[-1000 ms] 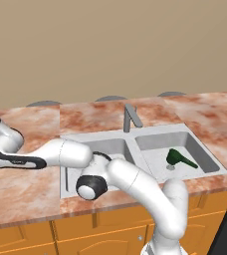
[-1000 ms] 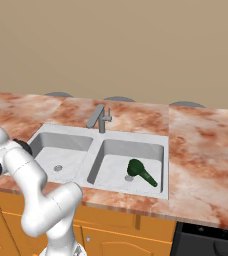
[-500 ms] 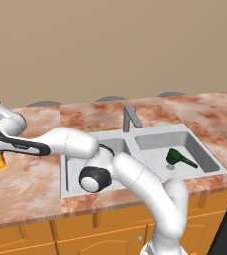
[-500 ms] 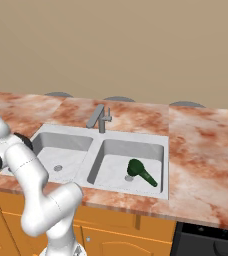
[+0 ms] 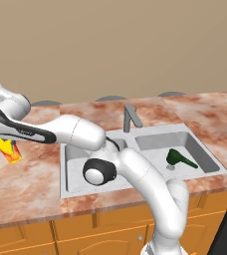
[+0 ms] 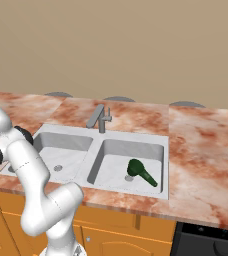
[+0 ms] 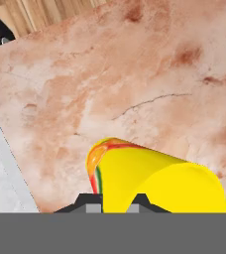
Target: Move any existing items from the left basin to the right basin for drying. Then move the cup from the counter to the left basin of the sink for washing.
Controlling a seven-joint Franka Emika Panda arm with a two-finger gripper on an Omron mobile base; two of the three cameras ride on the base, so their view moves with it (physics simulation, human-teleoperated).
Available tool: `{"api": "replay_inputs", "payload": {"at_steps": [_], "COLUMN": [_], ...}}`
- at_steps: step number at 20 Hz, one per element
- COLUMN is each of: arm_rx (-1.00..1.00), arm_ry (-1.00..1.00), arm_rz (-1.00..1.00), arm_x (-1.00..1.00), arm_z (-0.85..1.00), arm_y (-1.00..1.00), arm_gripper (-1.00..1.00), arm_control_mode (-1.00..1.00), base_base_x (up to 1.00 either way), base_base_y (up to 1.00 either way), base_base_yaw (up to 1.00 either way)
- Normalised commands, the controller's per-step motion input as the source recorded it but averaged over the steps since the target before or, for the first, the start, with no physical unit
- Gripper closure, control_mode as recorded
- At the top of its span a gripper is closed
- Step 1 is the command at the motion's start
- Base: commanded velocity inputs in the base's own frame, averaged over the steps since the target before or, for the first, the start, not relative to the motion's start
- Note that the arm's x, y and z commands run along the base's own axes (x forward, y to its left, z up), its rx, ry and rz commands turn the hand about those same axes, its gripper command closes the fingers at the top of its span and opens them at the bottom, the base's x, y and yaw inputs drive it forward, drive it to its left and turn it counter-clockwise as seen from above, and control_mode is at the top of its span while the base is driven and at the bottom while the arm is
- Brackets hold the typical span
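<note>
The yellow cup (image 5: 9, 151) with its red-orange mark hangs tilted just above the counter (image 5: 28, 187) at the far left, and my gripper (image 5: 5, 141) is shut on it from above. In the hand view the cup (image 7: 157, 178) lies between my fingertips (image 7: 88, 204), over the marbled counter (image 7: 135, 74). The dark green utensil (image 5: 178, 158) lies in the right basin (image 5: 155, 141), also seen as the utensil (image 6: 141, 171) in the right basin (image 6: 117, 156). Nothing lies in the left basin (image 5: 74, 172), which also appears as the left basin (image 6: 68, 149).
The grey faucet (image 5: 130, 117) stands at the sink's middle back, seen again as the faucet (image 6: 100, 117). My own arm stretches across the left basin toward the left. The sink's rim (image 7: 0, 163) shows at the left of the hand view. Orange cabinets (image 6: 136, 235) run below the counter.
My gripper has risen and moved right toward the sink with the yellow cup held in it. The green utensil has stayed in the right basin.
</note>
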Motion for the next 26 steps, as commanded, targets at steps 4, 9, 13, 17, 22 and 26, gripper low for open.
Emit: {"api": "replay_inputs", "payload": {"at_steps": [4, 9, 13, 17, 22, 26], "arm_rx": [0.01, 0.01, 0.0, 0.0, 0.0, 0.0], "arm_ry": [-0.05, -0.05, -0.03, -0.01, 0.0, 0.0], "arm_rz": [0.1, 0.12, 0.16, 0.19, 0.22, 0.21], "arm_x": [-0.17, -0.11, -0.04, -0.02, -0.02, -0.03], "arm_z": [-0.13, -0.15, -0.19, -0.17, -0.14, -0.14], "arm_y": [-0.96, -1.0, -1.0, -1.0, -1.0, -1.0], "arm_gripper": [1.0, 1.0, 1.0, 1.0, 1.0, 1.0], "arm_control_mode": [-1.0, -1.0, -1.0, -1.0, -1.0, -1.0], "base_base_x": [0.0, 0.0, 0.0, 0.0, 0.0, 0.0], "base_base_y": [0.0, 0.0, 0.0, 0.0, 0.0, 0.0], "base_base_yaw": [0.0, 0.0, 0.0, 0.0, 0.0, 0.0]}}
